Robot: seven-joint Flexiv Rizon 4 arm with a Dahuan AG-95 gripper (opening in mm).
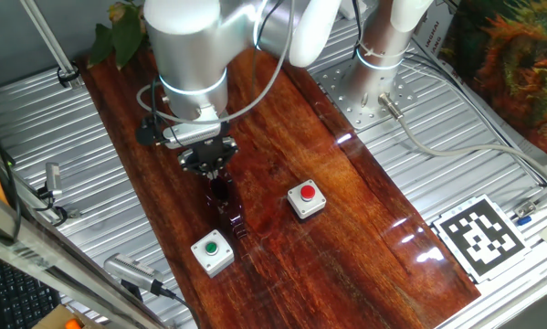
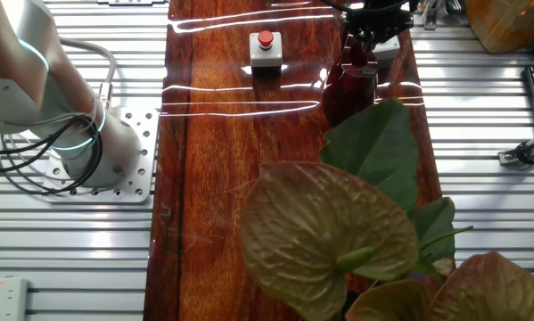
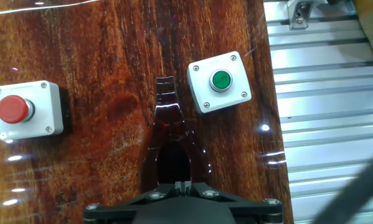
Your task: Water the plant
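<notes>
Left to right in one fixed view: plant [image 1: 116,32] sits at the far left end of the wooden surface [image 1: 364,238], only leaves showing at the frame edge, pot not visible there. In the other fixed view its broad leaves fill the foreground, pot hidden below the frame.

Next, the arm hangs straight down over the middle of the board, tool [image 1: 211,163] at the top of a dark red translucent vessel [image 1: 226,203]. In the hand view the fingers look closed together on the vessel's near rim, spout pointing away between the two boxes. My read: clamped on the vessel, low and upright so nothing spills before the carry. Whether it stands on the board or is just off it, cannot tell.

Green button box [image 1: 212,252] is just beside the spout end, red button box [image 1: 306,200] on the other side, a bit further off. Neither lies between vessel and plant; the run along the board looks open.

Right of that: arm base plate, cable, a fiducial tag [image 1: 481,236] on the metal bench, a printed orange-green picture in the far corner.

Watch for: the big leaves overhang, so the spout needs to get past them to reach soil.
</notes>
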